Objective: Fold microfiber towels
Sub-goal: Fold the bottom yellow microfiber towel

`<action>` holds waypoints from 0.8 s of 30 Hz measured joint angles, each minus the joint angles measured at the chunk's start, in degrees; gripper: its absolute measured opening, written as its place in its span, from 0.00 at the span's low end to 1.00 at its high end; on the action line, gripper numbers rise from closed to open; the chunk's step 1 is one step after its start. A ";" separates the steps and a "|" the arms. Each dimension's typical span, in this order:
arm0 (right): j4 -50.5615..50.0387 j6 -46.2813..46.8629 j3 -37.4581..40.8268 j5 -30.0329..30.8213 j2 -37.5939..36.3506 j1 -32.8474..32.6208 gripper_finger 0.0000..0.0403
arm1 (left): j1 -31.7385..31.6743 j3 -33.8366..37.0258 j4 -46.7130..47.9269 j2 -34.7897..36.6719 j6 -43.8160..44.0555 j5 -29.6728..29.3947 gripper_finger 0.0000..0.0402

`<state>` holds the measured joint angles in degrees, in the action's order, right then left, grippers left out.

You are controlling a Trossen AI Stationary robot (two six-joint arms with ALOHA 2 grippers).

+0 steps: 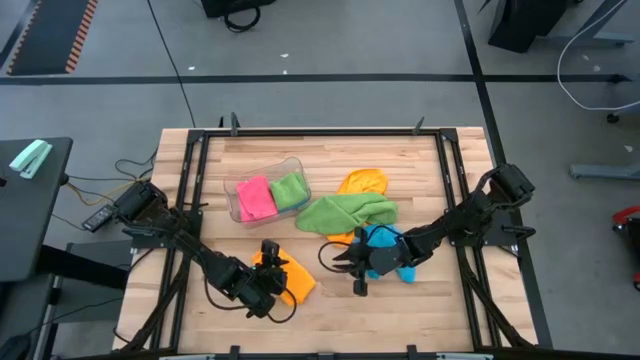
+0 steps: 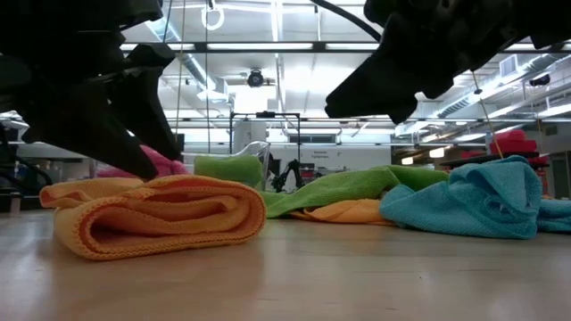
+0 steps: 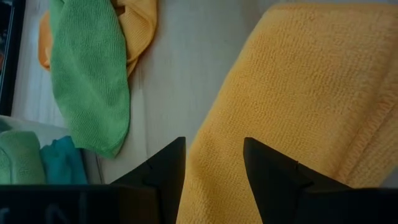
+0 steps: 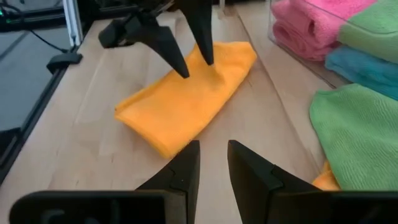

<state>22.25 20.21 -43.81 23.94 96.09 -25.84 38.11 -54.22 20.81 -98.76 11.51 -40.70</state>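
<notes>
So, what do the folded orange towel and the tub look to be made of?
Orange towel: soft looped microfiber cloth, matte; the left wrist view shows a fuzzy nap and a stitched edge. Tub: clear hard plastic, probably glossy; the pink towel and green towel show through its walls.

The folded towel at the lower middle of the high view is orange. A green towel lies at centre over a 2nd orange towel. Right of centre, a sky-blue towel is bunched. The clear tub left of centre holds a pink towel and a green one. The table is pale striped wood with a black frame. Both arms are black.
</notes>
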 joint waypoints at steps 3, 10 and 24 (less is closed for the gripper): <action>2.13 -0.98 -0.02 -0.02 0.87 -0.02 0.23 | 0.48 -0.17 0.40 0.00 -0.29 -0.01 0.43; 6.00 -6.98 -5.36 -1.95 9.44 -0.05 0.23 | 0.73 -1.01 0.55 0.09 -0.96 -0.01 0.43; -8.35 -18.02 -24.81 -6.07 23.09 -0.72 0.23 | 0.81 -1.07 3.28 0.09 1.57 0.01 0.43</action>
<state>13.90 2.19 -68.62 17.87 119.18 -26.57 38.92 -55.29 24.09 -98.67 13.07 -40.69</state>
